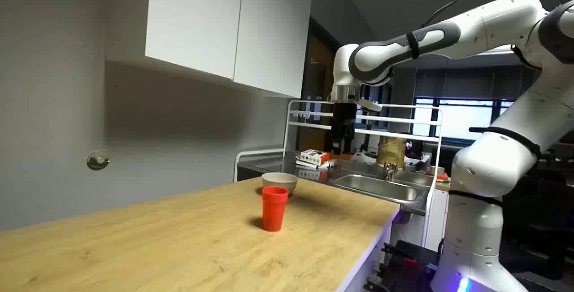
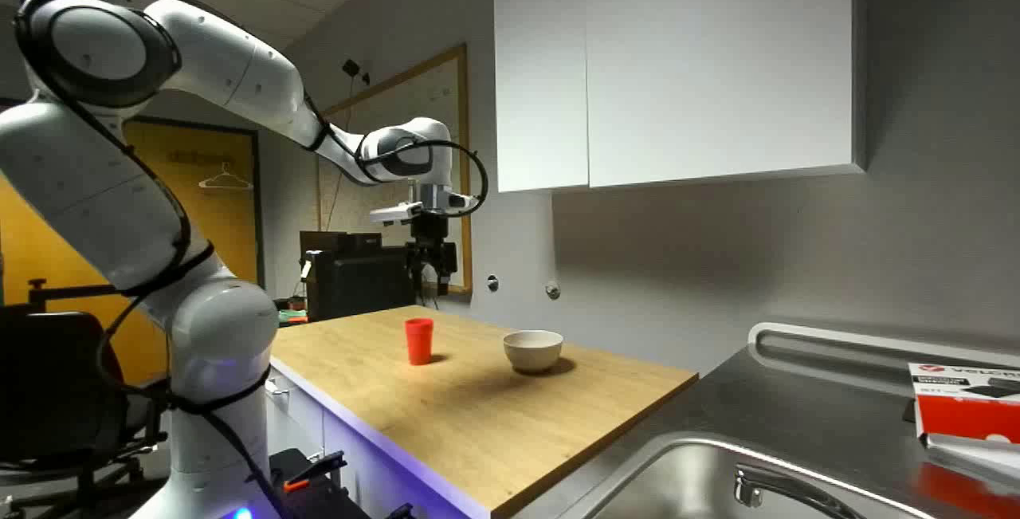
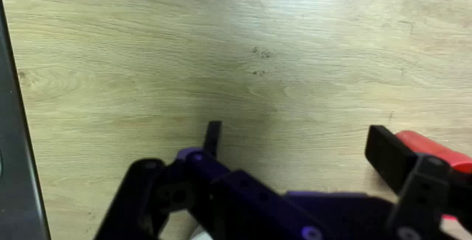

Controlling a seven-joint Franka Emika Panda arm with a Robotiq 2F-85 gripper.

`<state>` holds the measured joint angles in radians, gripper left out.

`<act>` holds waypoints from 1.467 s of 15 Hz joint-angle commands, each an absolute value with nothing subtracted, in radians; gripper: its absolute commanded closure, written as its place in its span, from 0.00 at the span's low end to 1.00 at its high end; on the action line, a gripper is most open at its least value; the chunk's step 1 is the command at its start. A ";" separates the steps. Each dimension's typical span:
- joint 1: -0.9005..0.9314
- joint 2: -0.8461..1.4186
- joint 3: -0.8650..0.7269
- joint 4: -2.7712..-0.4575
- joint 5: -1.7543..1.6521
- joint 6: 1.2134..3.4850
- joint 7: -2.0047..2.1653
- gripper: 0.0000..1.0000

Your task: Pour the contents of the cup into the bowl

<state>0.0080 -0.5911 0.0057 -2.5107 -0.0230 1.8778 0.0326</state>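
Observation:
The red cup (image 1: 274, 211) stands upright on the wooden counter, and it also shows in an exterior view (image 2: 419, 342). In the wrist view the cup (image 3: 424, 146) is at the right edge, partly hidden behind a finger. The cream bowl (image 2: 533, 355) rests on the counter near the cup, apart from it. It also shows behind the cup in an exterior view (image 1: 280, 180). Only a sliver of the bowl (image 3: 202, 236) shows at the bottom of the wrist view. My gripper (image 3: 296, 136) is open and empty, pointing down above the counter. Any contents of the cup are hidden.
The wooden counter (image 2: 478, 431) ends beside a dark metal surface with a sink (image 1: 376, 186). A white wall cabinet (image 2: 677, 64) hangs above the counter. A white rack (image 1: 394, 136) stands by the sink. A red and white box (image 2: 964, 403) lies beyond the sink.

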 commanded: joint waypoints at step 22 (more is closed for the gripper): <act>0.042 -0.478 0.069 -2.480 -0.025 1.959 0.058 0.00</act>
<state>0.0199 -0.5425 0.0300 -2.5102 -0.0230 1.9273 0.0357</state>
